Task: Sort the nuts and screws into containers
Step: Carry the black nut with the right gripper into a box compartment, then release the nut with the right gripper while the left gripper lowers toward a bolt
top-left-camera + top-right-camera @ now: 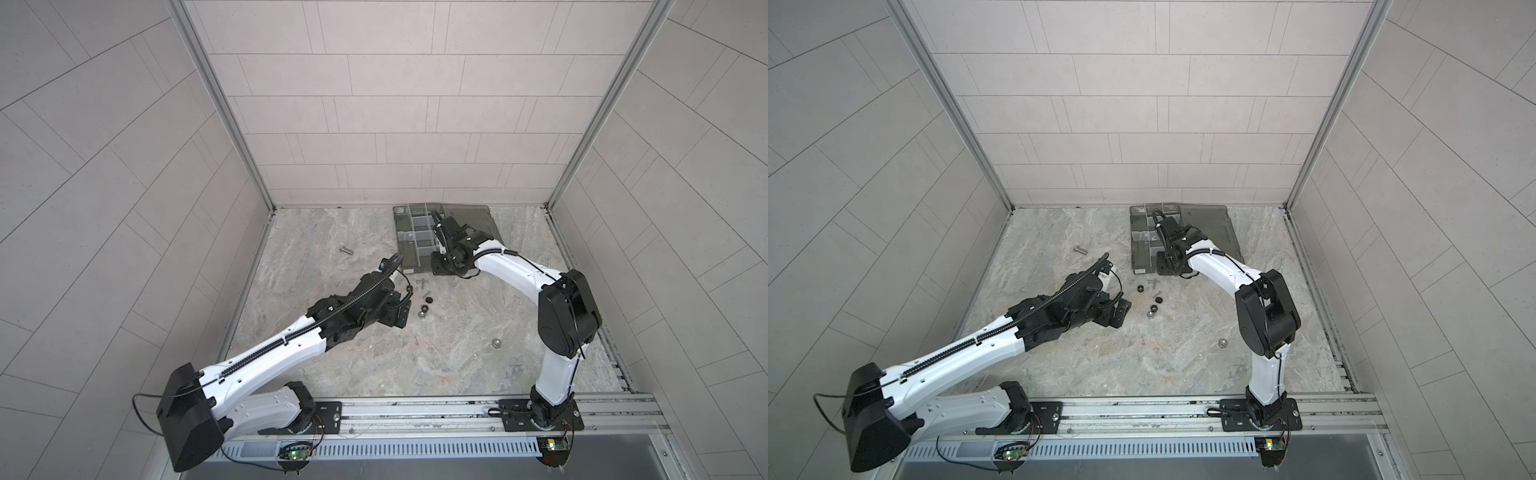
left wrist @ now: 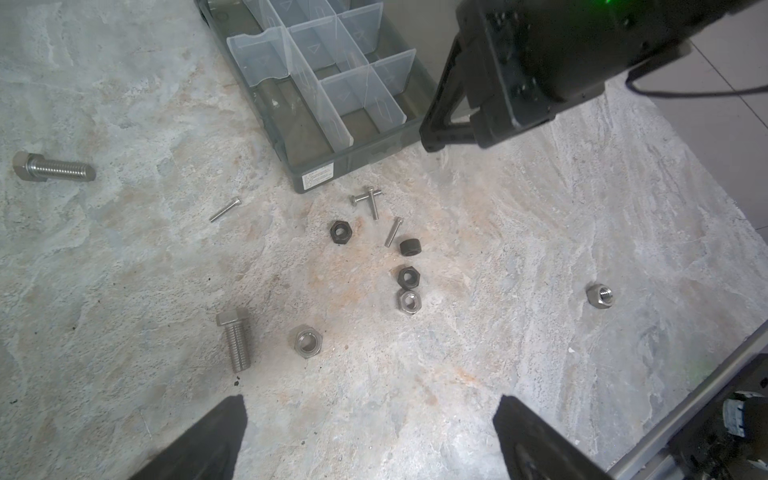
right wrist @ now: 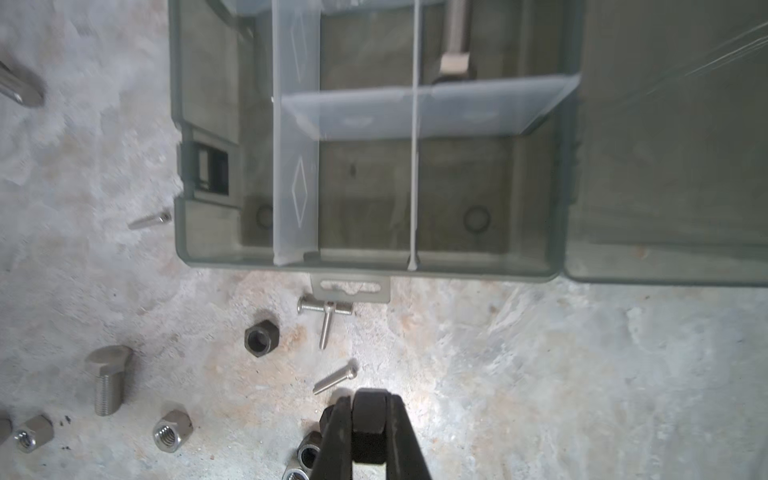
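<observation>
While the right gripper [image 3: 369, 405] is pinching a black nut [image 3: 368, 430] between its jaws, with the organizer box [image 3: 374, 266] just ahead of them showing only one bolt [image 3: 455, 62], the left gripper [image 2: 370, 399] is hovering wide open over the loose screws [image 2: 235, 338] and nuts [image 2: 409, 276], so sorting's barely starting.

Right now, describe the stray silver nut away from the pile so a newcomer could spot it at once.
From the organizer box at the back of the stone table, come forward past the black nuts. Farther forward and to the right lies the silver hex nut. It sits alone on bare stone, whereas the pile's silver nut rests against a black one.
</observation>
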Controlling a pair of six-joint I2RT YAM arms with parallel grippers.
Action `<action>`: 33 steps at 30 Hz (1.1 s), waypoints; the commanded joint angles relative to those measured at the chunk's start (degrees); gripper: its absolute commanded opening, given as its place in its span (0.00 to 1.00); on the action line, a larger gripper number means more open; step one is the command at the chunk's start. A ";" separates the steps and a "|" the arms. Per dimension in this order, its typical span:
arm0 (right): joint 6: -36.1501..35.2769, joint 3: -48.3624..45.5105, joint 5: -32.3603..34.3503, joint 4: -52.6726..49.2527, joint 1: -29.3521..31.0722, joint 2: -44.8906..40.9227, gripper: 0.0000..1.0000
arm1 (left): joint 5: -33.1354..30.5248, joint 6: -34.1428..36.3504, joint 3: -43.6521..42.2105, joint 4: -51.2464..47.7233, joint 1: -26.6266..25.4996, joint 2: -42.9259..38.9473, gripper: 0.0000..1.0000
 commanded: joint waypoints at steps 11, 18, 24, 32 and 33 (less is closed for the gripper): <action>-0.18 11.58 -3.10 -2.85 -7.99 9.89 0.04 | 5.11 2.75 5.38 -0.36 5.67 3.75 1.00; 0.05 11.41 -3.86 -2.05 -8.17 12.41 0.05 | 6.90 2.75 4.96 -0.02 7.49 4.84 1.00; -0.20 9.62 -4.30 -1.27 -8.35 12.31 0.23 | 6.86 2.18 3.71 0.25 7.77 4.50 1.00; -0.92 6.84 -4.30 -1.36 -8.18 6.95 0.29 | 6.50 0.84 1.13 0.42 8.48 2.30 1.00; -0.92 6.23 -4.32 -1.32 -7.96 6.06 0.29 | 6.59 0.60 0.73 0.43 8.48 1.93 1.00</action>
